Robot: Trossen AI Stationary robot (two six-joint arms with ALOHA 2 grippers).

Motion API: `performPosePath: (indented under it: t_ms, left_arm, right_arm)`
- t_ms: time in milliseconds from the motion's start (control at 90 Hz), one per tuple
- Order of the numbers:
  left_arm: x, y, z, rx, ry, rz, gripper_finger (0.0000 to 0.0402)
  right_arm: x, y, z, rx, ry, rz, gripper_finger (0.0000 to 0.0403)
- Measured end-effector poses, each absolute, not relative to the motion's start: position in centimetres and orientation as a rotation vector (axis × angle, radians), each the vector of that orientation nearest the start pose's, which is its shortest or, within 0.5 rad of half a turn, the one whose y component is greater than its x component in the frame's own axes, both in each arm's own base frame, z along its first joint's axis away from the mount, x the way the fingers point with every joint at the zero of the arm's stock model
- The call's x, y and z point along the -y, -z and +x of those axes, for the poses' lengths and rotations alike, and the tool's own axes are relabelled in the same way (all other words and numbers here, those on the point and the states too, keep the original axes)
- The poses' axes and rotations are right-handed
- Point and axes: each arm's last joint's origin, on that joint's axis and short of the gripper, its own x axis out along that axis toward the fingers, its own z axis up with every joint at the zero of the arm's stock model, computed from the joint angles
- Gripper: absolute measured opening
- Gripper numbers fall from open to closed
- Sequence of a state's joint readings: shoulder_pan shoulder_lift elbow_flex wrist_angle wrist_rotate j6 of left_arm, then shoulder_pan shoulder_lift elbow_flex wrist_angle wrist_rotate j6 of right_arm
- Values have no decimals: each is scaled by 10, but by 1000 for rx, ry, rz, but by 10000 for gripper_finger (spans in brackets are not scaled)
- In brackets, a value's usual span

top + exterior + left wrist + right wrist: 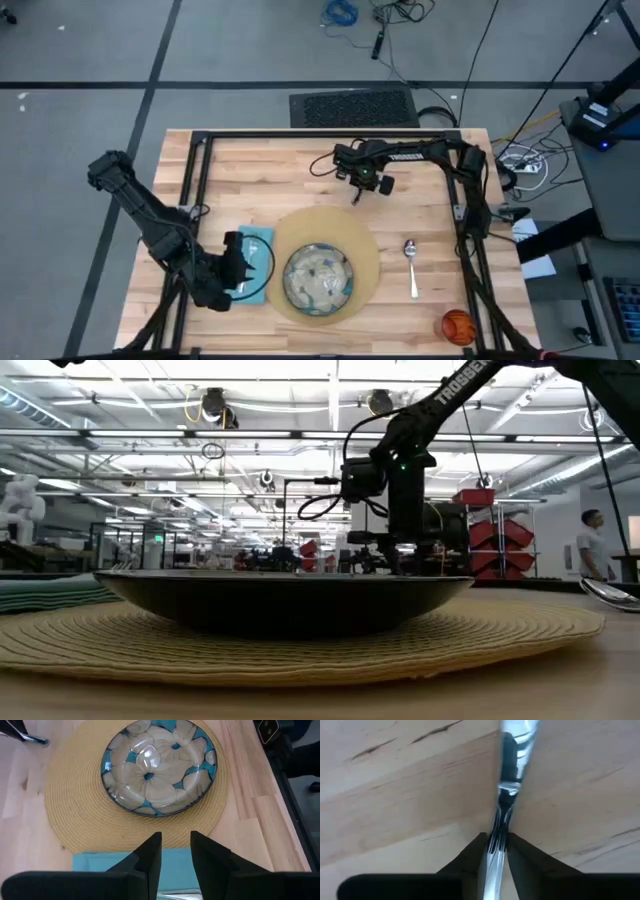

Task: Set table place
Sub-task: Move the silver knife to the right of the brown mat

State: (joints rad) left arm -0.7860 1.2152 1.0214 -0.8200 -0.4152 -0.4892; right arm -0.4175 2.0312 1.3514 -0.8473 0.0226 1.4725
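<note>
A round tan placemat (365,262) lies at the table's near middle and bears a grey-and-teal flowered dish (318,277). The teal napkin (258,250) lies flat to its left. My left gripper (175,851) hovers open over the napkin (115,862), fingers pointing toward the dish (159,766). A silver spoon (411,265) lies right of the placemat, and an orange cup (457,325) stands at the near right. My right gripper (358,186) is beyond the placemat, shut on a silver utensil (512,755); which piece of cutlery, I cannot tell. My right gripper pinches the silver utensil at a narrow stretch (500,827) between its two fingertips. The fingers come from above, and the utensil runs on past them, along the fingers, over the bare wood. Whether its far end rests on the table, I cannot tell.
A black metal frame (330,138) runs along the table's far edge and down both sides. Bare wood (260,180) lies between the placemat and the far edge. In the low view a person (592,545) stands far off in the room.
</note>
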Motion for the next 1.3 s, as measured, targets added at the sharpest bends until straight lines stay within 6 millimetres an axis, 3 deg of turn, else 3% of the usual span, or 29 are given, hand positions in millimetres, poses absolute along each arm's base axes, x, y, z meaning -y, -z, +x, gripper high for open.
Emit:
performPosePath:
  t_ms: [178, 500, 1189, 1300]
  left_arm:
    - [154, -283, 171, -885, 123, 120, 88]
    - [154, -283, 171, -885, 122, 119, 88]
    - [155, -283, 171, -885, 111, 93, 88]
    - [155, -283, 171, -885, 111, 94, 88]
  right_arm:
    - [150, -136, 336, -1050, 1381, 1371, 26]
    - [146, -136, 329, -1210, 1319, 1281, 25]
    - [101, -143, 321, -1473, 1269, 1026, 4]
    - [92, -147, 314, -1415, 1240, 1022, 4]
